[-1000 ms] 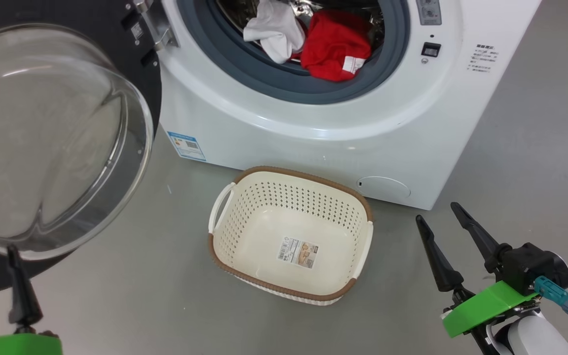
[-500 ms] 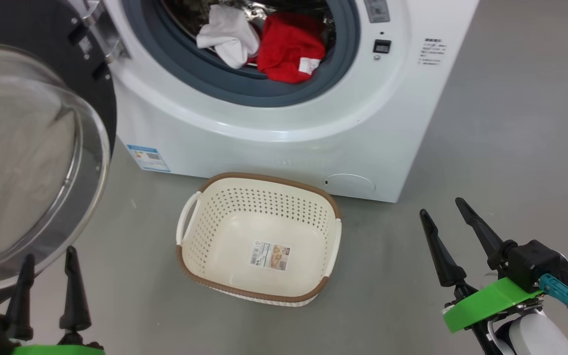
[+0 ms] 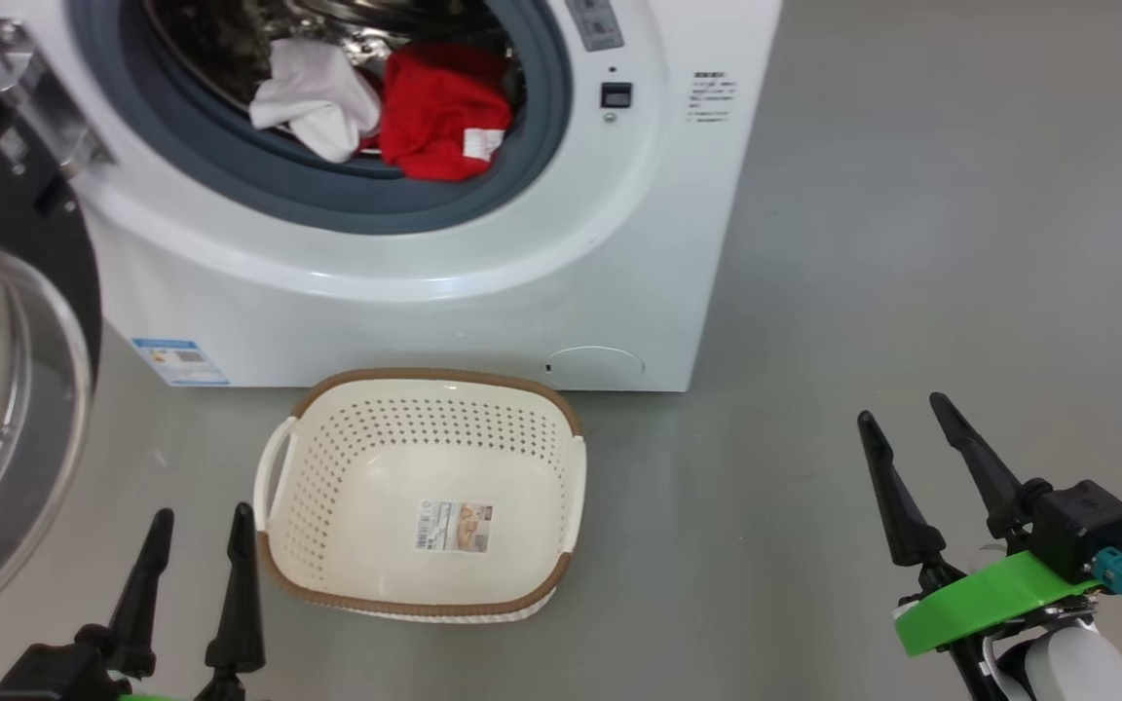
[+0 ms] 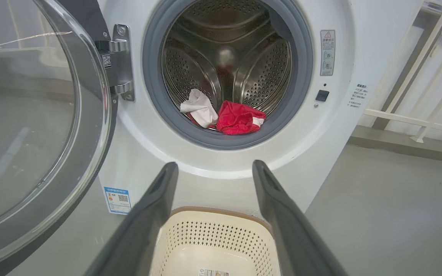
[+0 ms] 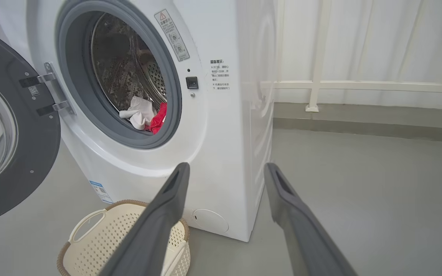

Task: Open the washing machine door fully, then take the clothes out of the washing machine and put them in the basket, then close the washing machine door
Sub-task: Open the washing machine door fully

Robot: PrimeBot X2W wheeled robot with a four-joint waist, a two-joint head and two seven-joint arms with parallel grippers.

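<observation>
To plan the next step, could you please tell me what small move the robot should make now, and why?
Probably reach the left pincer forward toward the clothes. The door stands wide open, the clothes lie at the front of the drum, the basket is empty, and that pincer is open and faces the drum.

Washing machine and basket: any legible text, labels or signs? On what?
No text can be quoted.
Grey sticker with red warning triangle, on big white front-loading washing machine: too small.
Black printed lines beside its small black button: blurred.
Blue QR-code sticker, lower front: unreadable.
Paper label, bottom of cream perforated plastic basket: too small.
</observation>
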